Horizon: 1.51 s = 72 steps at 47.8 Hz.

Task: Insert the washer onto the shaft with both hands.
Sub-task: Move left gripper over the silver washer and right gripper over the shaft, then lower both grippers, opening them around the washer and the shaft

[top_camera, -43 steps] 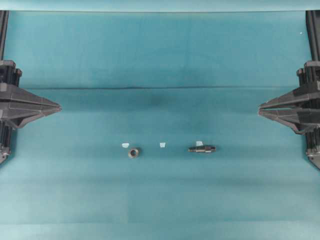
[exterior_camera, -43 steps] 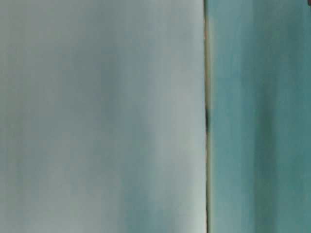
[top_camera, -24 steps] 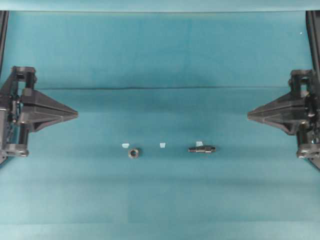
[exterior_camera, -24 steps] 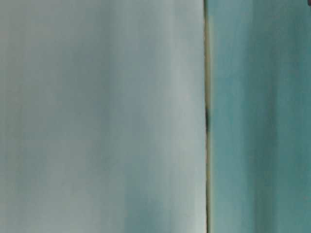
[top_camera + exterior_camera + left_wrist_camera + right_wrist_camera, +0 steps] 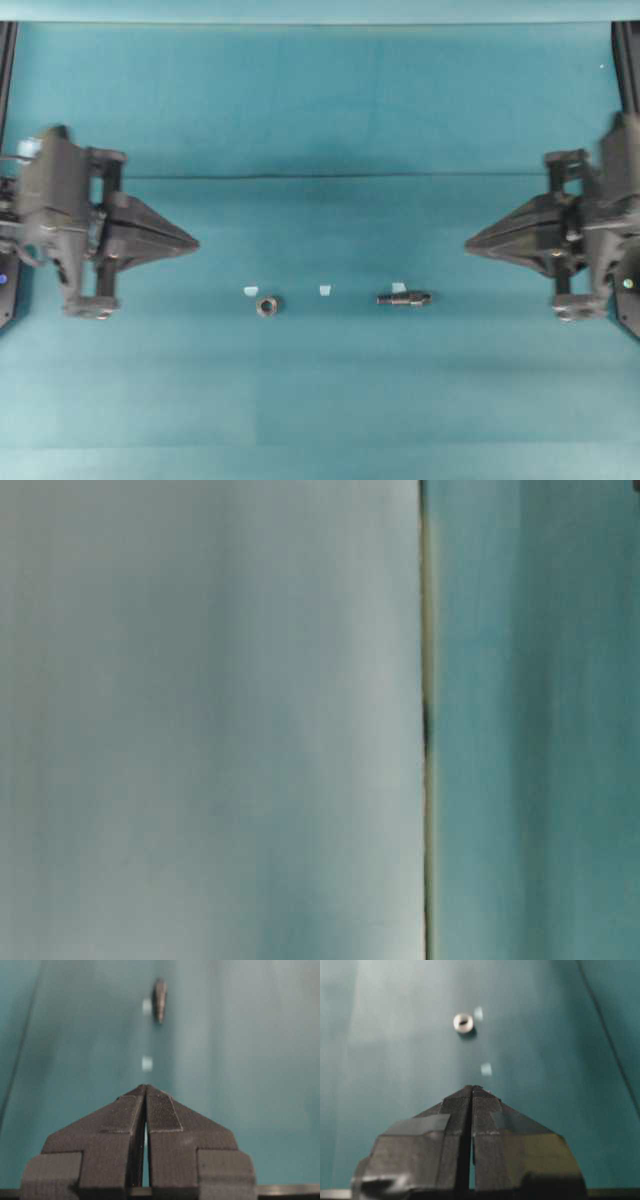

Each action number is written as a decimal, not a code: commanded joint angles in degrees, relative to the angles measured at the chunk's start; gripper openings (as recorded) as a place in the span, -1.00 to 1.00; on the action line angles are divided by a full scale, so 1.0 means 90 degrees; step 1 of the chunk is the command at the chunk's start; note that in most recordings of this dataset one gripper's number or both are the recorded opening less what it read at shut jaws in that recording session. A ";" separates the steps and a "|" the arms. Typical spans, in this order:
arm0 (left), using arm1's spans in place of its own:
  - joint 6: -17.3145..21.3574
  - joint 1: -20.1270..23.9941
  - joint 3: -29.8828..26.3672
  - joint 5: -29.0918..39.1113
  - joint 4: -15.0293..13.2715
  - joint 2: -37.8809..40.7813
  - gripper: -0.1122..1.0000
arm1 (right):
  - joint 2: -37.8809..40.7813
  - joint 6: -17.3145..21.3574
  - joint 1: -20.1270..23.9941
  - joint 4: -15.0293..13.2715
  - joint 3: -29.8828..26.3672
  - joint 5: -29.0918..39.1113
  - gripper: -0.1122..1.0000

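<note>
— On the blue-green cloth (image 5: 320, 110), what lies in the middle?

— From above, the washer (image 5: 266, 306) lies flat a bit left of the middle. It is a small grey ring with a dark hole. The shaft (image 5: 404, 298) lies on its side a bit right of the middle. The two are well apart and do not touch.

— What are the little white bits?

— Three bits of tape. One tape bit (image 5: 250, 291) sits just beside the washer. A second tape bit (image 5: 324, 290) sits between the washer and the shaft. A third tape bit (image 5: 398, 287) sits just beside the shaft.

— Where are the grippers?

— The left gripper (image 5: 195, 243) is at the left edge, and its tip points to the middle. The right gripper (image 5: 467, 243) is at the right edge and points back at it. Both are well apart from the washer and the shaft.

— Do they hold a thing?

— No. The camera on the left wrist shows the left gripper (image 5: 145, 1088) pressed closed, with nothing in it. The shaft (image 5: 159, 999) looks blurry far ahead of it. The camera on the right wrist shows the right gripper (image 5: 472, 1088) pressed closed as well, with nothing in it. The washer (image 5: 463, 1022) lies far ahead of it.

— And the low side camera?

— It shows only a pale blur and a blue-green blur.
</note>
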 commanded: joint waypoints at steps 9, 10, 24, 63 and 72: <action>-0.0059 -0.0029 -0.0752 0.0693 0.0020 0.0791 -0.75 | 0.1035 0.0020 -0.0010 -0.0049 -0.0713 0.0859 -0.98; -0.0059 -0.0029 -0.0820 0.0762 0.0010 0.0859 -0.75 | 0.1113 0.0020 -0.0010 -0.0049 -0.0762 0.0908 -0.98; -0.0029 -0.0049 -0.1494 0.1572 0.0020 0.1846 -0.75 | 0.2080 -0.0020 0.0029 -0.0264 -0.1396 0.1738 -0.98; -0.0059 -0.0342 -0.2051 0.1689 0.0020 0.3018 -0.75 | 0.3350 -0.0527 0.0303 -0.0352 -0.2031 0.2051 -0.98; -0.0059 -0.0352 -0.2021 0.1699 0.0020 0.3027 -0.75 | 0.3398 -0.0527 0.0293 -0.0361 -0.2031 0.2051 -0.98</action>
